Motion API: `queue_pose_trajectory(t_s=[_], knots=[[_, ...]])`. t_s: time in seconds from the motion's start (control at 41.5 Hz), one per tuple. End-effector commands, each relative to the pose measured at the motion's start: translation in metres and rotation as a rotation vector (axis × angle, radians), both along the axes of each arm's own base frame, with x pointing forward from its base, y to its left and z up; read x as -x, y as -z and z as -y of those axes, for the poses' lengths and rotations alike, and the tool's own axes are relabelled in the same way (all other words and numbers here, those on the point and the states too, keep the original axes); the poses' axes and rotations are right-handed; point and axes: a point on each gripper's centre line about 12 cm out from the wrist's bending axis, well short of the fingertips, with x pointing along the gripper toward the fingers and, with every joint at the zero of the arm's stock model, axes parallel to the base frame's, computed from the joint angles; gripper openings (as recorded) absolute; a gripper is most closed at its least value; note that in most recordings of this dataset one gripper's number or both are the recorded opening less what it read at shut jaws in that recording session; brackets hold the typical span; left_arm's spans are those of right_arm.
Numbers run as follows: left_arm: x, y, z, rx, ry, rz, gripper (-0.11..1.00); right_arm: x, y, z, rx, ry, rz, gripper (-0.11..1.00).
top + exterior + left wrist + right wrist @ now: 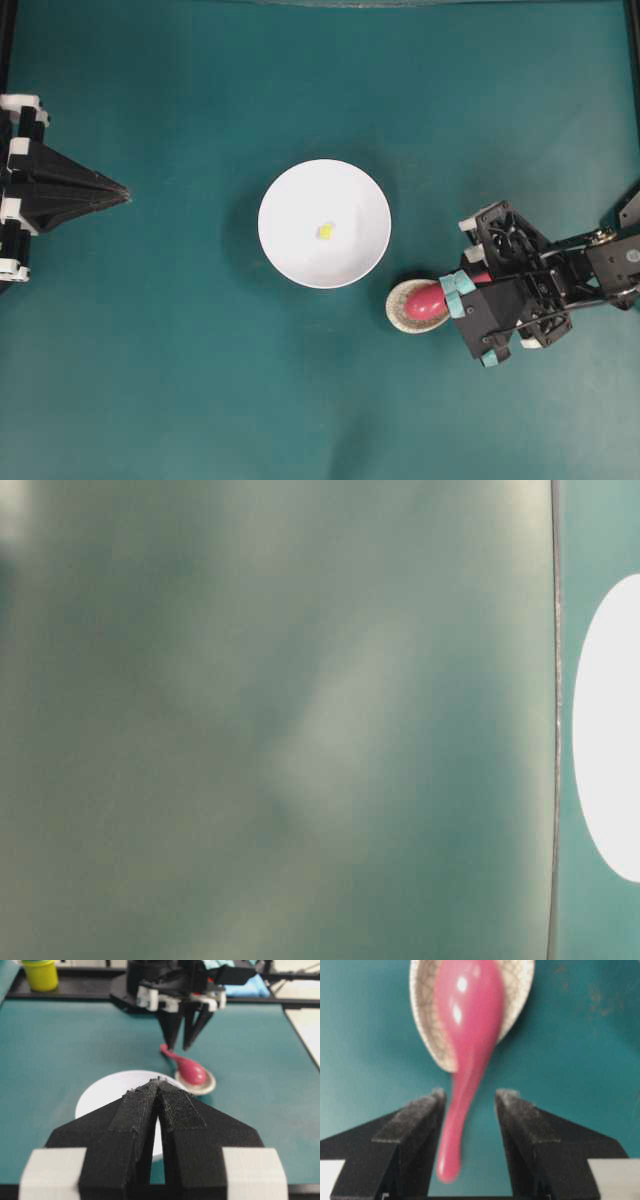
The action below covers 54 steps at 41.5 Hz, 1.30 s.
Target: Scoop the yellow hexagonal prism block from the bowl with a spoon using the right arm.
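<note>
From overhead I see the white bowl (pixel 324 224) mid-table on the teal table (pixel 180 380), with the yellow hexagonal prism block (pixel 325 231) lying inside it near the centre. Just right of and below the bowl sits the speckled beige rest (pixel 404 310), and the pink-red spoon (pixel 432 298) lies with its scoop in the rest, handle pointing right toward my right arm.

My right gripper (pixel 469 1105) is down at the spoon handle. Its jaws stand apart, one pad on either side of the handle (pixel 455 1135), with teal table showing between the handle and the right pad; the left pad looks close to or touching the handle, can't tell which. Spoon is not lifted, scoop lying in the rest.

My left gripper (pixel 122 192) is parked at the left edge of the table, well away from the bowl, jaws together at the tip, nothing in them.

The table-level view is blurred, only a white edge of the bowl shows at right.
</note>
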Motion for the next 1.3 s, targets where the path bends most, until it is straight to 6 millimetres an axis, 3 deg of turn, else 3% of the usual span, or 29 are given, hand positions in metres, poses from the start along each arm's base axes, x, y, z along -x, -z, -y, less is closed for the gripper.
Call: queue_pose_trajectory(t_s=[0.0, 0.386, 0.844, 1.279], knots=[[-0.003, -0.008, 0.001, -0.003, 0.004, 0.018, 0.00, -0.005, -0.008, -0.001, -0.002, -0.003, 0.024, 0.50], [-0.003, -0.008, 0.001, -0.001, 0.004, 0.017, 0.00, 0.000, -0.006, -0.001, -0.024, 0.041, 0.007, 0.49], [-0.003, -0.007, 0.001, -0.001, 0.004, 0.017, 0.00, 0.008, 0.012, -0.002, -0.079, 0.069, 0.041, 0.49], [-0.003, -0.007, 0.001, -0.001, 0.004, 0.014, 0.00, 0.004, 0.013, 0.006, -0.048, 0.095, 0.055, 0.49]])
